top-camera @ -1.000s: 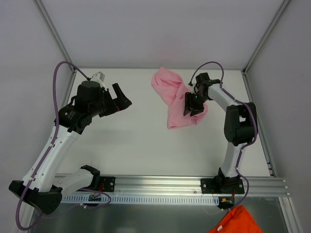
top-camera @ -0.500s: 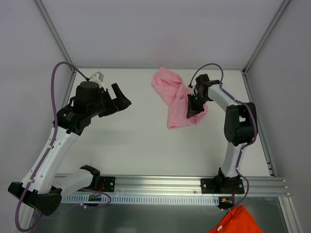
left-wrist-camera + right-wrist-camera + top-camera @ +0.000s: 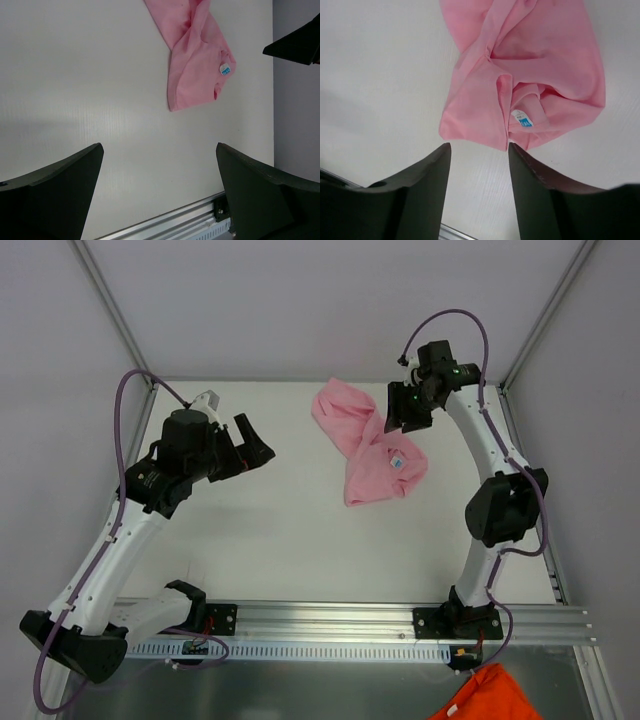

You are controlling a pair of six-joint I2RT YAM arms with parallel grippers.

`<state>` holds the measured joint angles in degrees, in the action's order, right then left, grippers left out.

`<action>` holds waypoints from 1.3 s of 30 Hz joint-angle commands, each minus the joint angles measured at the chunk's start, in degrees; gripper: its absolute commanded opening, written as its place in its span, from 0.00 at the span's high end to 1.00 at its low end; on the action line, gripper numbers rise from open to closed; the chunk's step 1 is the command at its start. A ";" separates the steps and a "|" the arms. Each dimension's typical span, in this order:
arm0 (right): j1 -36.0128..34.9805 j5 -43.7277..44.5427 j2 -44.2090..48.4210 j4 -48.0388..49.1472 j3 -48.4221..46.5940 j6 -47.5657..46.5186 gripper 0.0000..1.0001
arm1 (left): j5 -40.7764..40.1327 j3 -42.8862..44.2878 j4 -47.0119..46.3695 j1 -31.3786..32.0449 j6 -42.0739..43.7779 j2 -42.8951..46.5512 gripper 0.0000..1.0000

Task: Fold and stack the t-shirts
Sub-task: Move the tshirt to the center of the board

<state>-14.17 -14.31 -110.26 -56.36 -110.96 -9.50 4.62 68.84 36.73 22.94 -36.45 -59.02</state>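
A light pink t-shirt (image 3: 366,445) lies crumpled on the white table at the back right, its blue-and-white neck label (image 3: 397,462) facing up. My right gripper (image 3: 404,412) hangs raised above the shirt's far right edge, open, with nothing between its fingers. In the right wrist view the t-shirt (image 3: 520,65) lies below and beyond the right gripper (image 3: 479,150), apart from it. My left gripper (image 3: 256,440) is held over the table's left half, wide open and empty. The left wrist view shows the t-shirt (image 3: 197,65) far ahead of the left gripper (image 3: 160,160).
An orange cloth (image 3: 486,697) lies below the table's near edge at the bottom right. The aluminium rail (image 3: 330,618) with both arm bases runs along the near edge. Grey walls and frame posts close in the back and both sides.
The right gripper, down on the shirt and shut half a second ago, has lifted up and back and opened. The shirt stays on the table, its label now showing. The left arm barely moved.
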 commanded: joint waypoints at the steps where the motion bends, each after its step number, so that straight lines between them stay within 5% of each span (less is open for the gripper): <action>1: -0.41 2.79 3.64 -5.43 1.85 -0.43 0.45 | 1.71 0.07 -2.98 0.62 0.67 0.22 0.01; 6: -0.50 1.21 8.65 3.60 17.60 1.14 0.41 | 1.53 0.16 -2.37 0.61 0.94 0.75 0.01; 17: -1.12 -2.13 8.22 12.49 31.49 3.70 0.41 | 0.74 0.07 -0.34 0.62 0.85 1.54 0.01; 39: -1.82 -4.42 0.58 21.03 34.23 3.43 0.48 | -0.76 2.53 4.67 0.62 1.99 0.75 0.01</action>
<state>-15.64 -18.04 -108.75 -36.14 -74.08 -5.43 5.37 68.88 40.01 22.96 -36.36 -58.26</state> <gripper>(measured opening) 0.535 0.989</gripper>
